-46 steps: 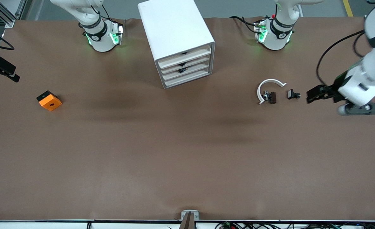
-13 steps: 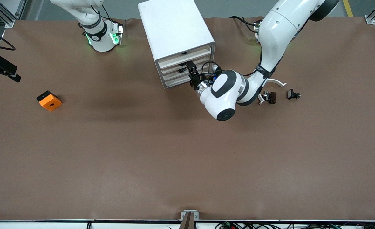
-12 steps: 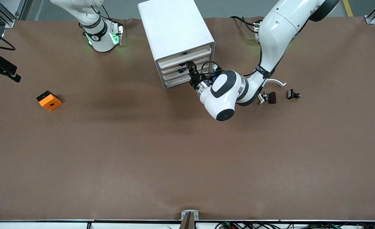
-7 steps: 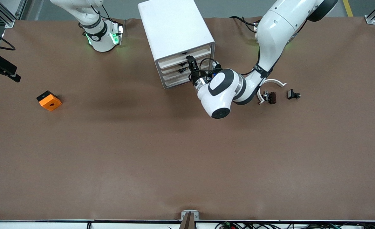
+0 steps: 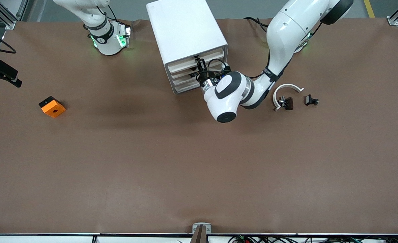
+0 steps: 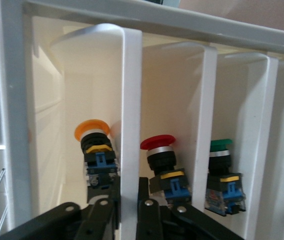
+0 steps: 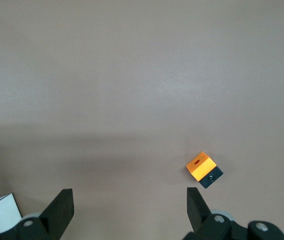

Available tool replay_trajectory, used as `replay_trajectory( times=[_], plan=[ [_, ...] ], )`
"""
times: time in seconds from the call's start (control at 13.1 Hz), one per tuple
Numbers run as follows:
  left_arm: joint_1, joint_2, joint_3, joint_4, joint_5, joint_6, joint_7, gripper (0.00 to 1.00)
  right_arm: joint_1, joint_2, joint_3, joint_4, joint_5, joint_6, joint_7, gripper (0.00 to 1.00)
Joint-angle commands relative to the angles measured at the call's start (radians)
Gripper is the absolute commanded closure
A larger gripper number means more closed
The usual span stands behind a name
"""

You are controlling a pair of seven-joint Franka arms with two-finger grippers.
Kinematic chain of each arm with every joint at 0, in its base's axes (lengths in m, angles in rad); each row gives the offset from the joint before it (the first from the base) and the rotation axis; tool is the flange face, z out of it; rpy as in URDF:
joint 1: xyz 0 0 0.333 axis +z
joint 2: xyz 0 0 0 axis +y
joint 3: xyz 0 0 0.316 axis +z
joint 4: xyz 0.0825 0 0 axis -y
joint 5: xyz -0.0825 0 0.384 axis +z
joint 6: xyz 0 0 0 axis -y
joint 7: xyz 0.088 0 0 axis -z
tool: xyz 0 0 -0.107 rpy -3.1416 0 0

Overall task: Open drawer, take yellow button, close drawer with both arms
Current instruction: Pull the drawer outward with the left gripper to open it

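Having swung in, left tool [image 6: 127,210] now pinches a drawer front [image 6: 131,125]; pull comes next. Right tool [image 7: 127,210] waits, wide.

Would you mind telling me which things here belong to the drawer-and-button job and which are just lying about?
Job: drawer cabinet; orange-capped button; left gripper, fingers either side of a drawer front; right gripper, waiting.
Lying about: orange block; white curved piece; black clips.

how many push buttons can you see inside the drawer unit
3, seen in the left wrist view, each in its own drawer: an orange-yellow capped button, a red capped button in the next drawer, and a green capped button in the one after. More may be hidden.
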Motion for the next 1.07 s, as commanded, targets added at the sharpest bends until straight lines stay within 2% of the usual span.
replay_trajectory(
  times=[0.0,0.46,0.53,0.61,0.99],
  plan=[
    [0.006,0.014,0.011,0.027,0.004,0.002,-0.004,1.00,-0.020,-0.014,0.012,-0.004,0.001,0.000,0.004,0.00],
    [0.008,0.016,0.144,0.122,0.002,0.010,-0.045,1.00,-0.026,0.027,0.011,0.036,0.002,-0.008,-0.005,0.00],
    [0.009,0.016,0.158,0.130,0.001,0.016,-0.041,1.00,-0.022,0.087,0.011,0.038,0.002,0.000,-0.005,0.00],
    [0.009,0.016,0.176,0.142,0.001,0.036,-0.039,1.00,-0.011,0.192,0.014,0.067,-0.012,-0.015,0.003,0.00],
    [0.075,0.016,0.184,0.168,0.001,0.117,-0.013,1.00,-0.017,0.228,0.012,0.093,-0.032,-0.011,-0.034,0.00]
  ],
)
